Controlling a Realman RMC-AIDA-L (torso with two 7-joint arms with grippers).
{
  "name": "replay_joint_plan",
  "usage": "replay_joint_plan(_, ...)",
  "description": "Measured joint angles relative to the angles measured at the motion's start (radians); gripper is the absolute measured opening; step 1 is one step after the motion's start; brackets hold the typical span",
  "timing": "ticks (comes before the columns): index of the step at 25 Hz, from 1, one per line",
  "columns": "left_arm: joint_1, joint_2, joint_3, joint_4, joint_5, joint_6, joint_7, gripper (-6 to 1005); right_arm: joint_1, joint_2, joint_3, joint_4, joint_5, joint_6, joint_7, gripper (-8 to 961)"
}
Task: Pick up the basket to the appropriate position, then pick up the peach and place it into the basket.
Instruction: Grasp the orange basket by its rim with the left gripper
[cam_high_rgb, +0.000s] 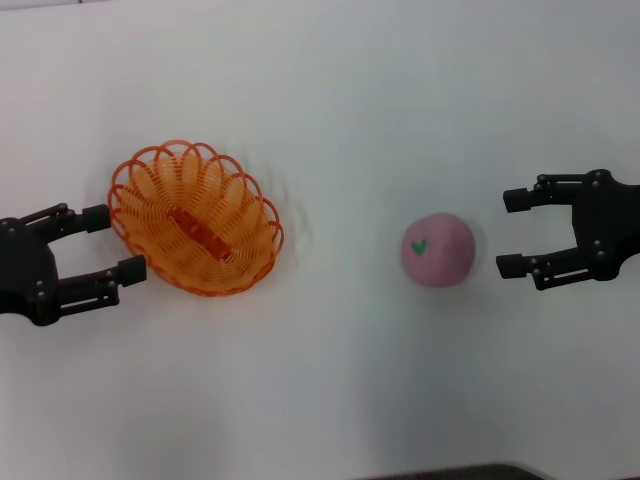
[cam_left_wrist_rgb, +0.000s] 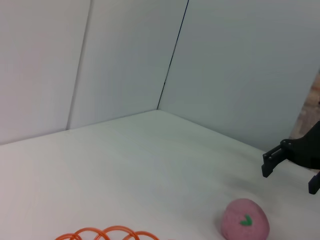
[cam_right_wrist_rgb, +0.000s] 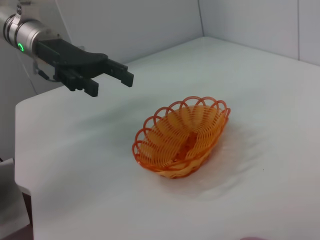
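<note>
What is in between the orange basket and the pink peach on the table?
Nothing. In the head view, only bare white table lies between the basket and the peach. The left gripper and right gripper sit at the outer sides, both open.

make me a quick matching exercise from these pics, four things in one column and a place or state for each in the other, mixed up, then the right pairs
Column 1
1. basket
2. peach
3. left gripper
4. right gripper

Column 2
A. open, on the table's right side, jaws facing the pink fruit
B. pink, with a green leaf mark, resting on the white table
C. orange, empty, lying left of centre
D. open, its jaws in the air just left of the basket, nothing gripped yet

Pairs: 1-C, 2-B, 3-D, 4-A
</note>
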Motion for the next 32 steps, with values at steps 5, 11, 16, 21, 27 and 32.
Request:
replay_joint_plan(5, -0.009, 0.002, 0.005, 0.0, -0.001, -0.004, 0.001, 836, 0.001, 0.002, 0.001, 0.0, -0.001, 0.001, 0.0, 911)
replay_joint_plan(11, -0.018, 0.008, 0.0, 0.003, 0.001, -0.005, -0.003, 834, 0.0, 0.003, 0.004, 0.0, -0.001, 0.001, 0.0, 911)
replay_joint_plan(16, -0.016, 0.008, 0.0, 0.003, 0.003, -0.005, -0.003, 832, 0.0, 0.006, 0.004, 0.001, -0.001, 0.005, 0.0, 912)
replay_joint_plan(21, -0.015, 0.005, 0.003, 0.003, 0.004, -0.005, 0.001, 830, 0.002, 0.005, 0.005, 0.001, -0.001, 0.009, 0.004, 911)
replay_joint_plan(27, -0.014, 0.005, 0.004, 0.003, 0.006, -0.004, -0.003, 828, 0.002, 0.003, 0.005, 0.0, -0.001, 0.009, 0.007, 912)
replay_joint_plan(32, -0.037, 0.004, 0.007, 0.074, 0.006, -0.008, -0.089, 828, 0.002, 0.004, 0.005, 0.0, -0.001, 0.01, 0.004, 912)
